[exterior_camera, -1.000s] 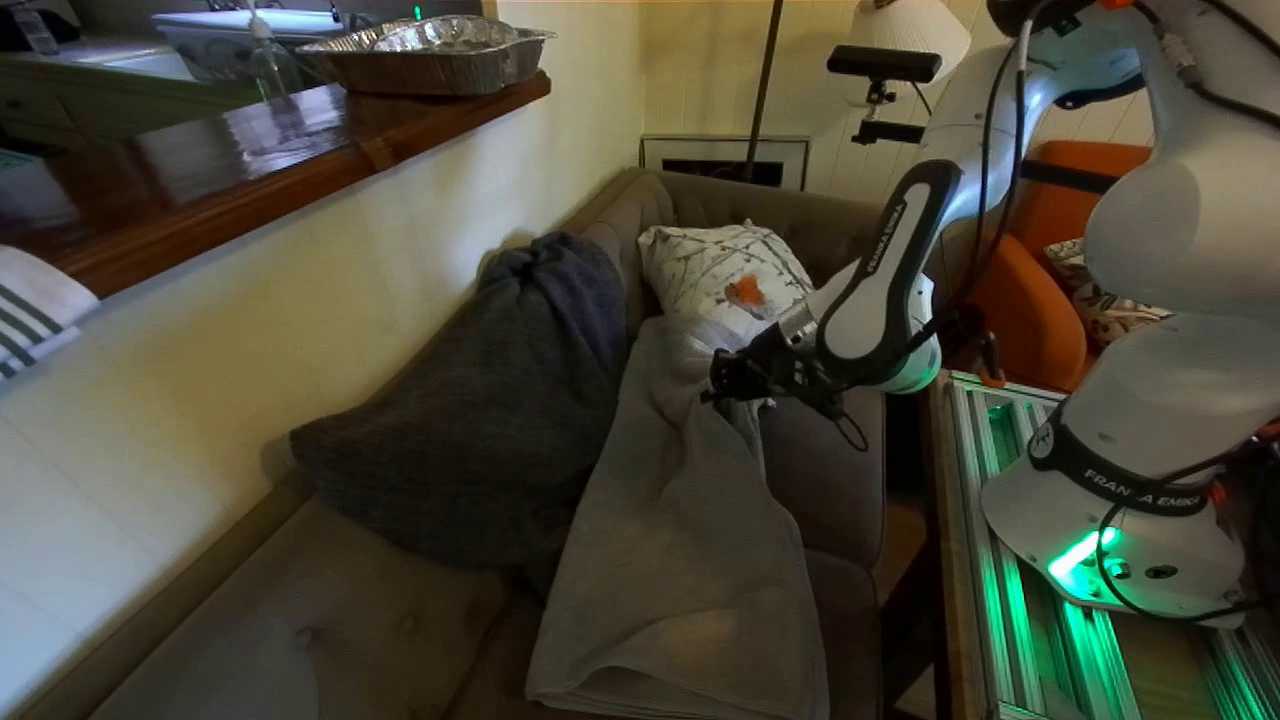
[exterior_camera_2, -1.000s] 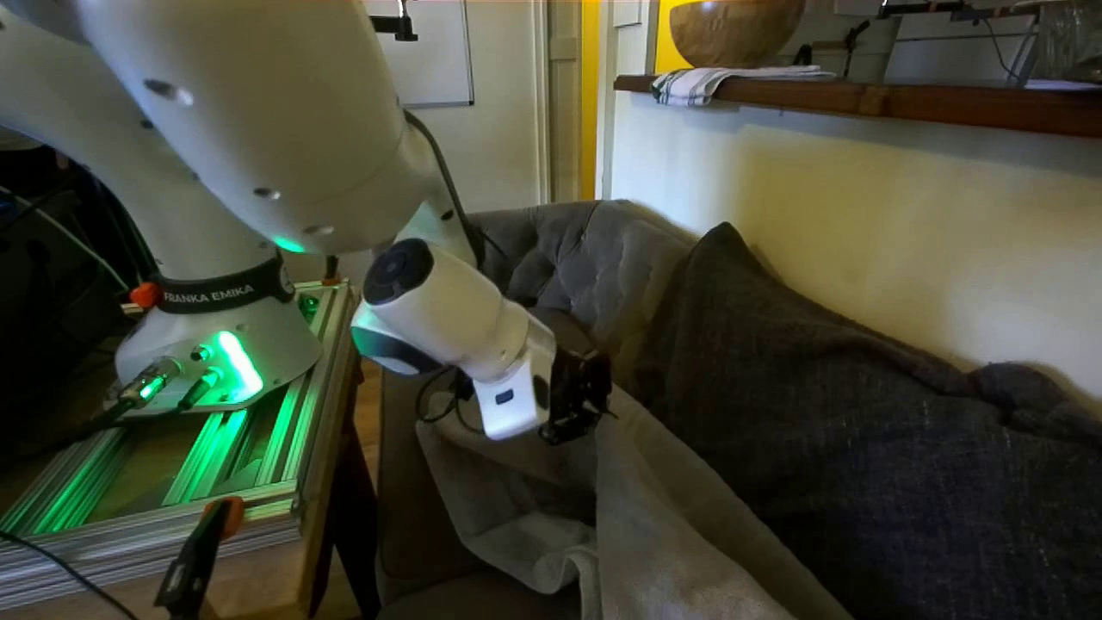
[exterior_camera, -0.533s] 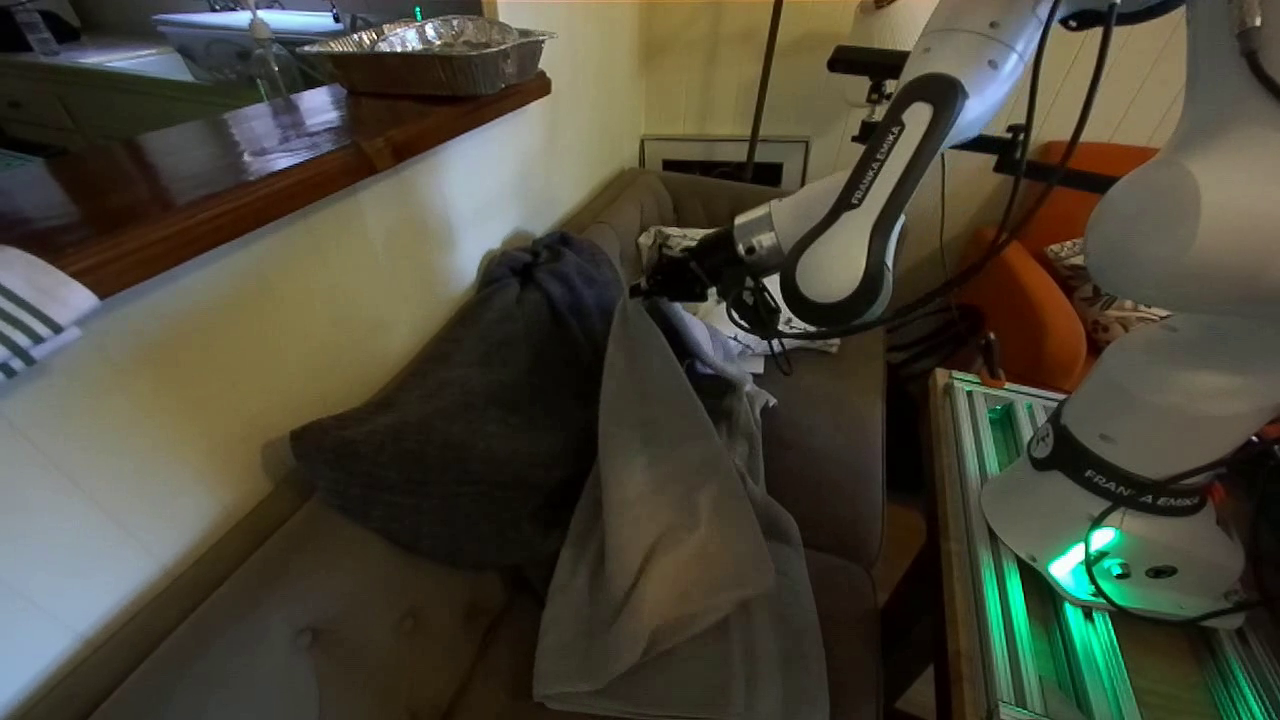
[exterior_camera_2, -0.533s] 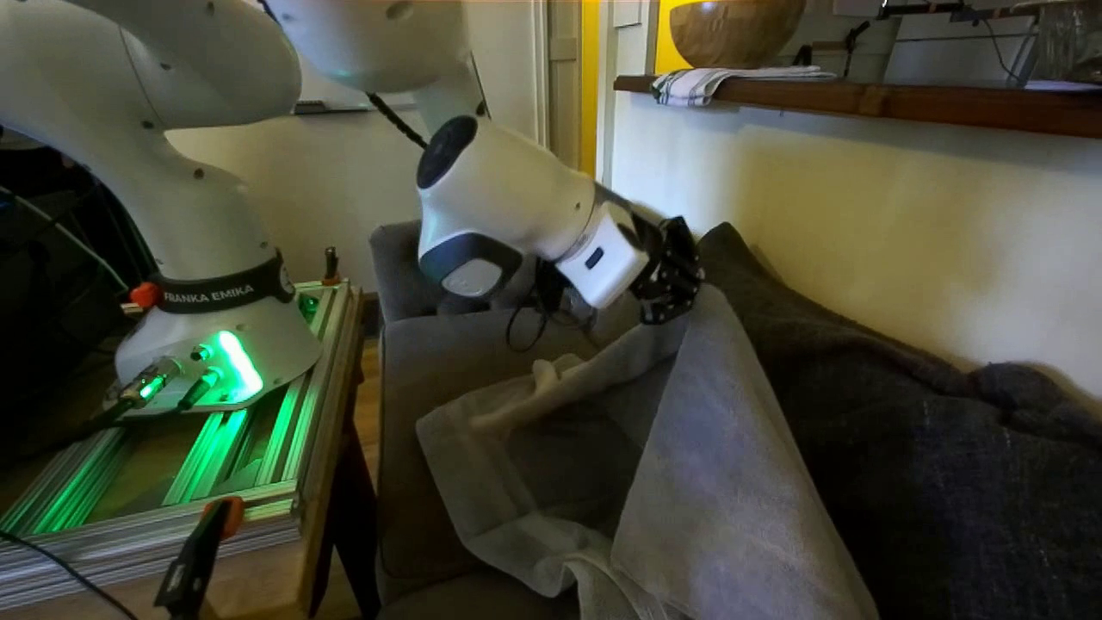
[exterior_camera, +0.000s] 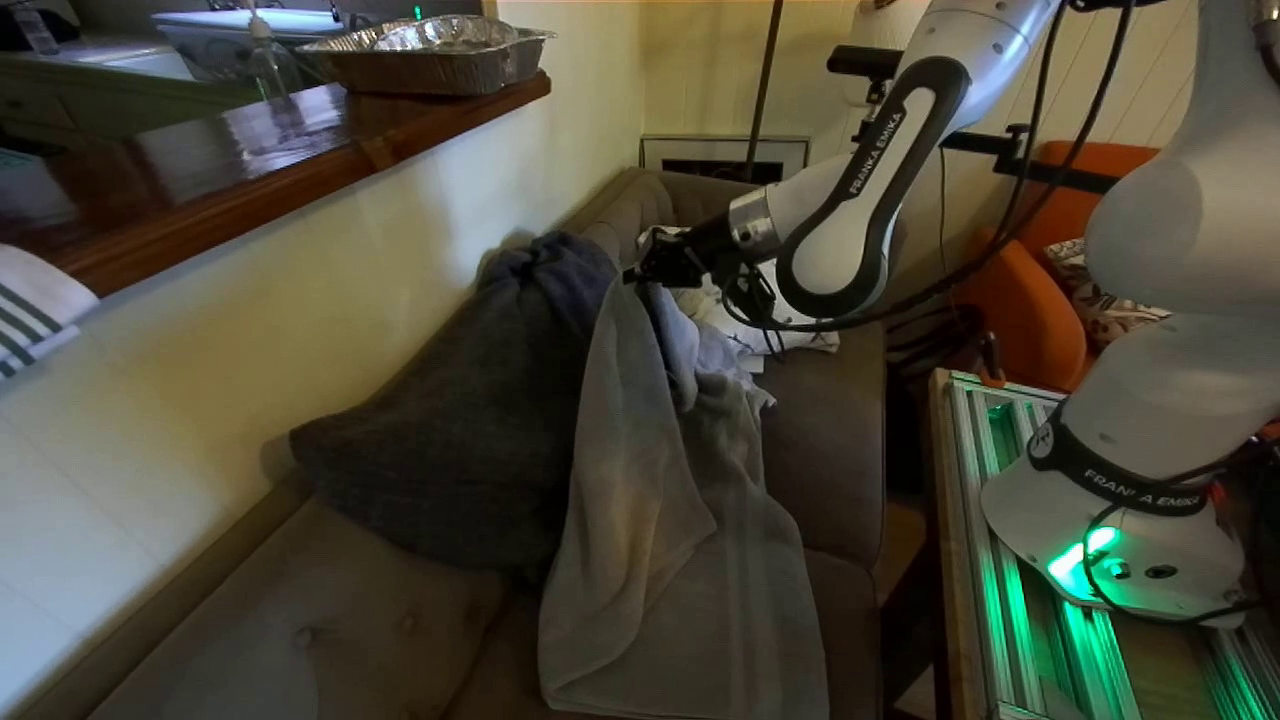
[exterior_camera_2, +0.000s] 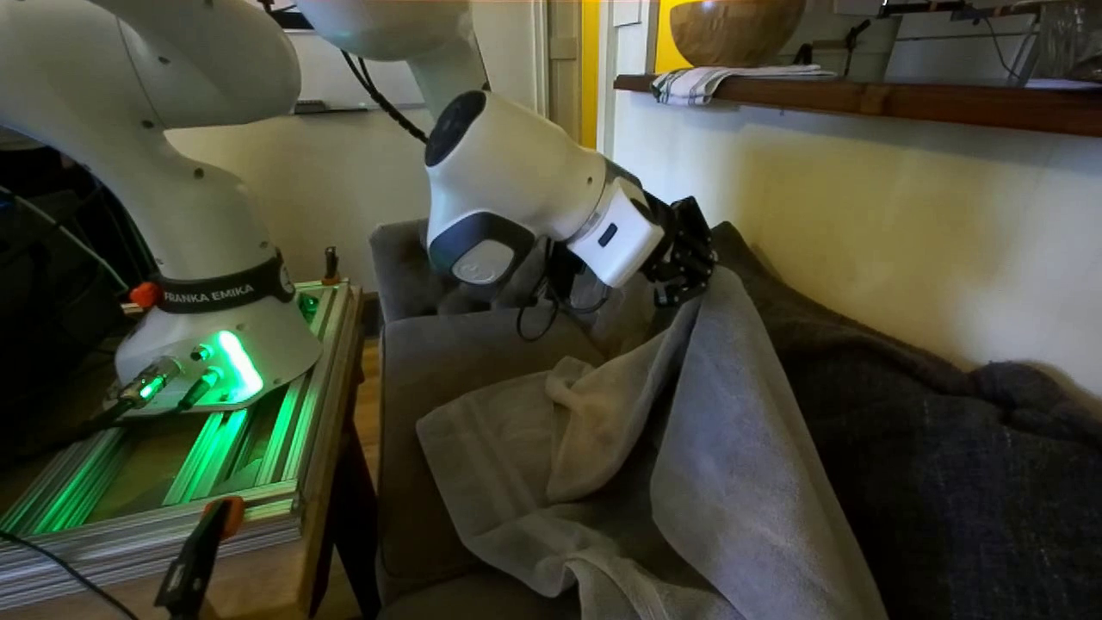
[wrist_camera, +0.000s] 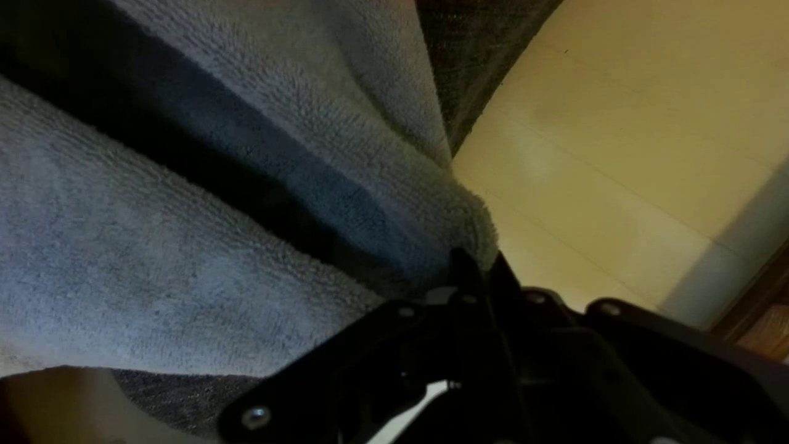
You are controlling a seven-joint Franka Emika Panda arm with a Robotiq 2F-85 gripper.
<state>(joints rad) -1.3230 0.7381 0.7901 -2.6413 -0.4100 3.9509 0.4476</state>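
Gripper (wrist_camera: pixel 482 266): clamped on towel (wrist_camera: pixel 166 259), wrist view's lower centre | towel: extends upper left | grey, plush pile, deep folds

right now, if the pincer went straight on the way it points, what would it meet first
Beyond the grey cloth it grips, the pincer would probably meet the dark cushion first; depth is unclear, so the wall behind it is possible.

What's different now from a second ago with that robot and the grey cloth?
The hand has risen and moved toward the wall, drawing the pinched part of the grey cloth up into a peak. It took hold of nothing new and let nothing go. The dark cushion and the foil tray stayed put.
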